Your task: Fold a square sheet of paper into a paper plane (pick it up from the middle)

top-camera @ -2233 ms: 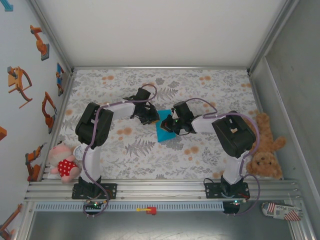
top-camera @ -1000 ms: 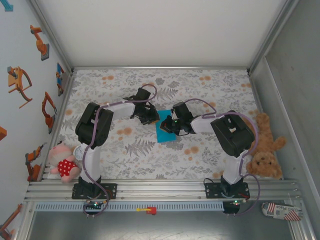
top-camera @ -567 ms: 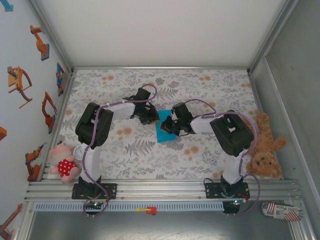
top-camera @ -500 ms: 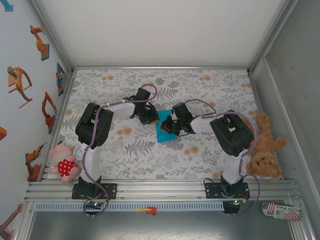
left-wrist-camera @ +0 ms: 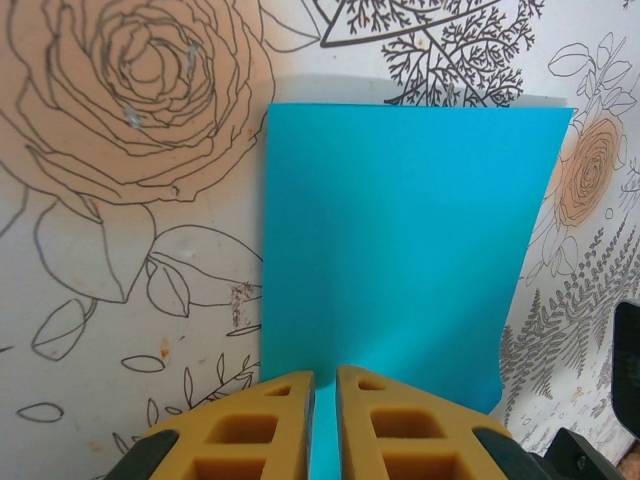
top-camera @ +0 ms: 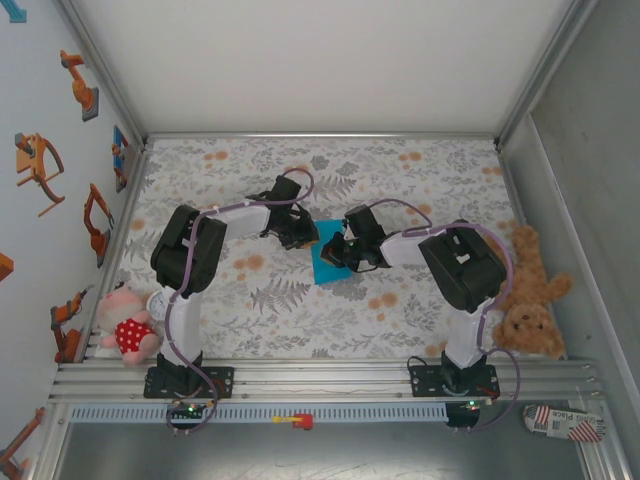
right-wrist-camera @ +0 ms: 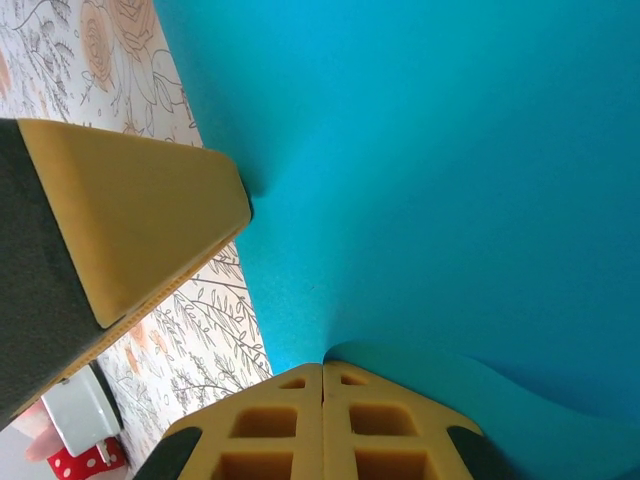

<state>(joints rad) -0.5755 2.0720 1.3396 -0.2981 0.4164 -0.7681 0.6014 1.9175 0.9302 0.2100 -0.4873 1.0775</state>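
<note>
The square sheet of paper (top-camera: 325, 268), bright turquoise, lies mid-table between my two grippers. In the left wrist view the sheet (left-wrist-camera: 400, 230) spreads flat beyond my left gripper (left-wrist-camera: 325, 378). Its jaws stand nearly shut with a thin slit, tips pressing on the sheet's near edge. From above, the left gripper (top-camera: 303, 240) sits at the sheet's top left corner. My right gripper (top-camera: 337, 252) is over the sheet's right part. In its own view the right gripper (right-wrist-camera: 323, 368) is shut, with a curled flap of the sheet (right-wrist-camera: 450, 180) rising from its tips. One of the left gripper's fingers (right-wrist-camera: 130, 220) dents the paper opposite.
A floral tablecloth (top-camera: 400, 190) covers the table inside a walled metal frame. A pink plush toy (top-camera: 128, 330) lies at the near left edge. A brown teddy bear (top-camera: 530, 300) lies at the right edge. A flag-patterned packet (top-camera: 565, 422) lies outside the frame at the bottom right.
The right gripper has stayed in place over the sheet. The left arm has stayed still.
</note>
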